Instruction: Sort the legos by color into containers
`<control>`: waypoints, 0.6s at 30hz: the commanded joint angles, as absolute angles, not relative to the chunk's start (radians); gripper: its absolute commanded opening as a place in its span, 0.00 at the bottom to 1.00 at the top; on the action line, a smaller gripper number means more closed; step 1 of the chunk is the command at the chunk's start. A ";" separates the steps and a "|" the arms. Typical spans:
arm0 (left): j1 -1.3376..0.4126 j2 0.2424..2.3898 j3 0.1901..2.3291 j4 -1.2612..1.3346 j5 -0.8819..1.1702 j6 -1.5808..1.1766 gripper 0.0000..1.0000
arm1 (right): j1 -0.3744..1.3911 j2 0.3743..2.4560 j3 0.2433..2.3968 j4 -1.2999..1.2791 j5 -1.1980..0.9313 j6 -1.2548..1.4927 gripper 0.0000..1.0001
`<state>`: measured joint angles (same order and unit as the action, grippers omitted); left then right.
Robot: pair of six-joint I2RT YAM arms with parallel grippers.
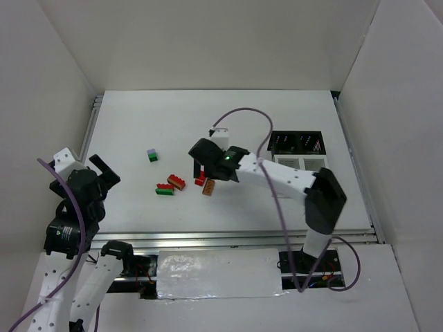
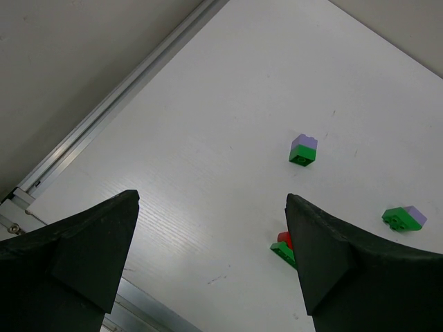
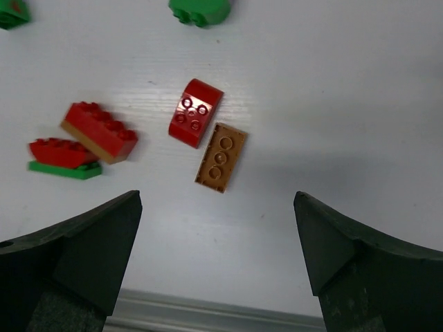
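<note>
At the near left, the left gripper (image 1: 104, 171) is held wide open and empty above the table (image 1: 277, 117). Scattered mid-table are a lavender-on-green brick (image 1: 151, 155), a red-on-green pair (image 1: 165, 189), a red-on-tan pair (image 1: 176, 182), then a red brick (image 3: 195, 113) and an orange-brown brick (image 3: 220, 158), over which the right gripper (image 3: 218, 200) is spread open, nothing gripped. At the far right, the black bin (image 1: 297, 133) and white bin (image 1: 300, 163) are joined, well apart from the bricks.

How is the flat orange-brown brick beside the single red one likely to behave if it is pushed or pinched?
The orange-brown brick looks like stiff plastic, so it should not bend when pinched. It lies flat and low, so it would probably slide rather than tip or roll. A push may also move the red brick close beside it.
</note>
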<state>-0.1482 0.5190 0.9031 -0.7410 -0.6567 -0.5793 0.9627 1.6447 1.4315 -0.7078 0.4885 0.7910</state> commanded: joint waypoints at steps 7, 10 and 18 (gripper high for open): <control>-0.147 0.514 0.904 -0.707 -0.640 -0.568 0.99 | 0.988 1.965 1.536 -0.667 0.506 0.890 0.92; -0.147 0.514 0.904 -0.703 -0.631 -0.563 0.99 | 0.986 1.971 1.499 -0.635 0.493 0.879 0.88; -0.146 0.520 0.902 -0.698 -0.618 -0.557 1.00 | 0.982 2.029 1.473 -0.586 0.440 0.853 0.80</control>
